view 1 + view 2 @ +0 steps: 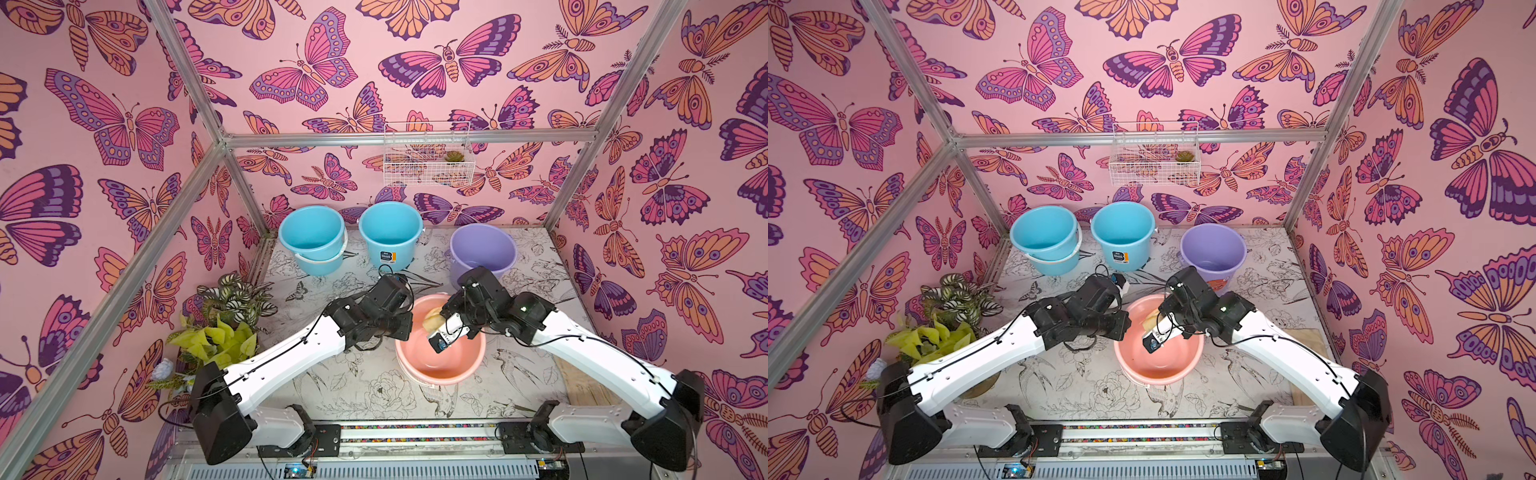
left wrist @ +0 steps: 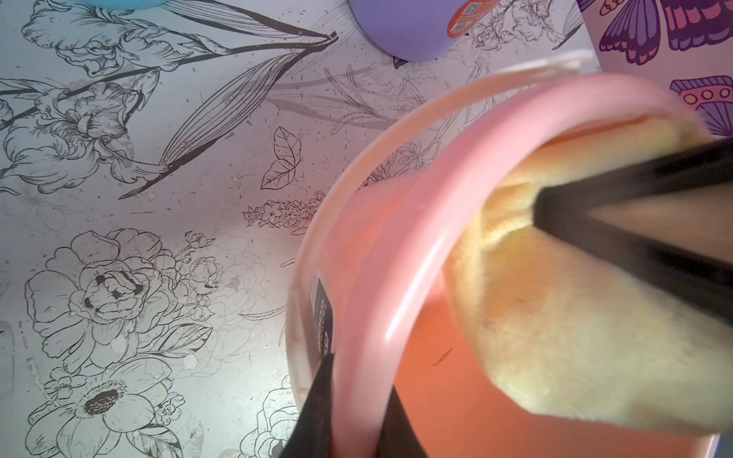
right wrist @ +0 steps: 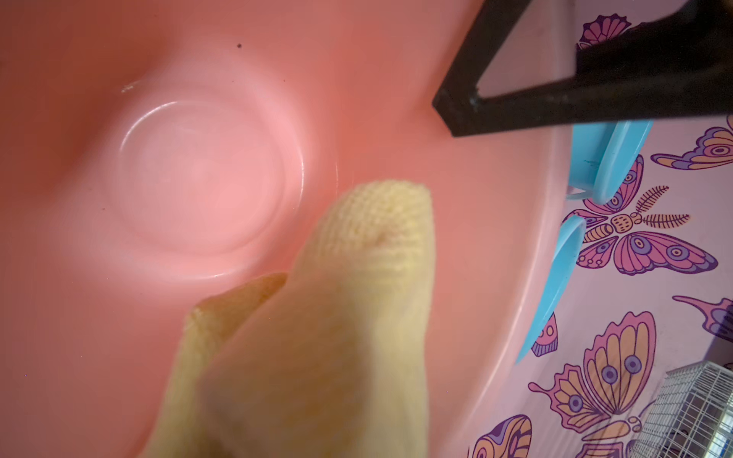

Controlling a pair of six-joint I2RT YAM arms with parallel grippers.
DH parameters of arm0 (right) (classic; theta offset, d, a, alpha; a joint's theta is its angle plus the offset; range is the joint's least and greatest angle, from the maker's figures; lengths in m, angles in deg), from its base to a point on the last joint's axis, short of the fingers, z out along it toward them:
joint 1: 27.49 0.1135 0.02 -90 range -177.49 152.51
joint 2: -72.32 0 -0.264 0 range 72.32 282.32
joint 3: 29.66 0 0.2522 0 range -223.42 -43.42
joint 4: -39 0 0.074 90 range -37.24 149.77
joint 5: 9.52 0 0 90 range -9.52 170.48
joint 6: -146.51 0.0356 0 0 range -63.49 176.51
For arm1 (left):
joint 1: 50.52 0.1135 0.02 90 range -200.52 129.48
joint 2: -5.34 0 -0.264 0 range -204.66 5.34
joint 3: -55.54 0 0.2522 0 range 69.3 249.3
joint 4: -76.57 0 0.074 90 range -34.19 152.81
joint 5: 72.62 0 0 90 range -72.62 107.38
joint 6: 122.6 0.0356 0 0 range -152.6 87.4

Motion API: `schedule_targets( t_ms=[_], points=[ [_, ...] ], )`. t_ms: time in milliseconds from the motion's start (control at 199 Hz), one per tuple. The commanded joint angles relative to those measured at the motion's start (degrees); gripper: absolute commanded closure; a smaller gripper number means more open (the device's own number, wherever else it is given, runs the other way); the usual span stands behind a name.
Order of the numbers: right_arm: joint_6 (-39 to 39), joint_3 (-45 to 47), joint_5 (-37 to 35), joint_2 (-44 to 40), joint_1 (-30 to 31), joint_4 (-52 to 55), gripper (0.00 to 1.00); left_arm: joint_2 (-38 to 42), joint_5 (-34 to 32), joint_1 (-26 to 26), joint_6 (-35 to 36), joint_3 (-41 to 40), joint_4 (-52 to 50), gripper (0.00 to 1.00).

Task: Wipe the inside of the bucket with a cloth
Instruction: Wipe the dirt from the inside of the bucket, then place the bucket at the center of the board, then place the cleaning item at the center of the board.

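Cloth [image 1: 432, 320], pale yellow, bunched, was inside the pink bucket [image 1: 441, 376], up against the inner wall on the far-left side, just under the rim. The bucket bottom below it was bare in the right wrist view. Right gripper [image 2: 547, 212] was closed on the cloth; one black finger pressed into the fabric, the other was hidden by it. Pink bucket stood mid-table, near the front, upright or slightly tipped, cannot tell which.

Left gripper [image 2: 357, 416] was clamped on the pink bucket's left rim, one finger outside the wall and one inside.

Left arm: base at the near-left edge, white forearm sloping up and inward, black wrist turned sideways toward the rim. Right arm: base at near right, forearm sloping up and inward, wrist raised over the bucket's far-right side and bent down, so the gripper dipped into the bucket.

Lavender bucket [image 1: 482, 249] with orange sticker [image 1: 1219, 284] stood upright at the back right of the table [image 1: 353, 374], just behind the right wrist in both top views, neither gripper on it and no cloth in it. Two blue buckets [image 1: 390, 228] stood at the back left and centre. Potted plants [image 1: 224, 316] were at the left edge, and a wire basket [image 1: 428, 153] hung on the back wall.
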Motion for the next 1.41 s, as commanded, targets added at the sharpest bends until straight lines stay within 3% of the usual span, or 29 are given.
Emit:
schedule_targets(
  t_ms=[0, 216, 351, 432, 587, 778, 919, 1165, 1401],
  points=[
    [4.0, 1.2, -1.6, -3.4, -0.9, 7.8, 1.0, 1.5, -0.7, 0.9, -1.6, 0.6, -3.4, 1.0],
    [15.3, 2.0, 10.5, -7.3, -0.8, 15.4, 1.0, 1.7, 1.6, 4.9, -4.3, 1.2, -3.6, 1.0],
    [32.0, 2.9, 20.8, -8.7, -0.8, 10.0, 1.0, 1.3, 4.3, 8.5, -5.1, 1.3, -3.5, 1.0],
    [45.6, 4.8, 21.8, -9.9, -0.9, 0.2, 1.0, 0.8, 6.4, 11.3, -5.1, 1.1, -3.5, 1.0],
    [68.0, 5.3, 9.9, -11.1, -0.9, -12.7, 1.0, 0.6, 8.6, 17.0, -4.4, 0.9, -3.9, 1.0],
    [82.3, 2.0, -9.3, -11.9, -0.9, -14.0, 1.0, -1.1, 10.2, 24.8, -2.0, 1.7, -4.2, 1.0],
    [90.1, 0.8, -16.0, -12.1, -0.9, -11.2, 1.0, -3.7, 10.8, 29.8, -0.4, 3.7, -4.4, 1.0],
    [100.5, 5.3, -17.5, -9.9, -1.0, -8.3, 1.0, -8.8, 10.6, 35.2, 1.5, 6.9, -4.3, 1.0],
    [106.4, 13.4, -14.9, -4.8, -1.5, -15.2, 1.0, -11.8, 10.1, 38.4, 3.1, 9.1, -3.9, 1.0]
  ],
)
